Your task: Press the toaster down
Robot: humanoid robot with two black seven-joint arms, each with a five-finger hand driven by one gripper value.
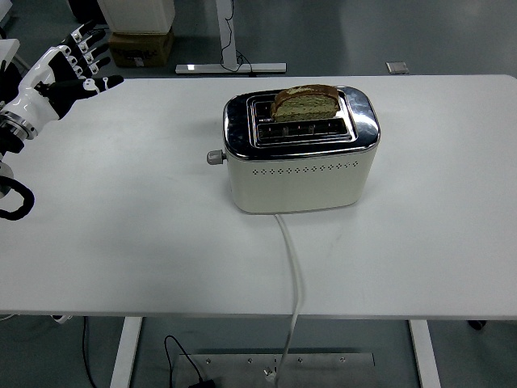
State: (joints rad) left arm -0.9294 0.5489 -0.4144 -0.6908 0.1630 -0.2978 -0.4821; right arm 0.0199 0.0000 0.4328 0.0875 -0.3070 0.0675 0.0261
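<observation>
White table (121, 226), boxy cream-chrome toaster (299, 166) w/ bread (305, 103)

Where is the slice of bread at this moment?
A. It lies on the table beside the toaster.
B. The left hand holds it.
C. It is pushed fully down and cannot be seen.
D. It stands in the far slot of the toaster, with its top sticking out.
D: the bread stands in the far slot of the toaster, its top above the rim.

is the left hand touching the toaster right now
No, the left hand hangs open over the table's far left corner, well apart from the toaster.
</observation>
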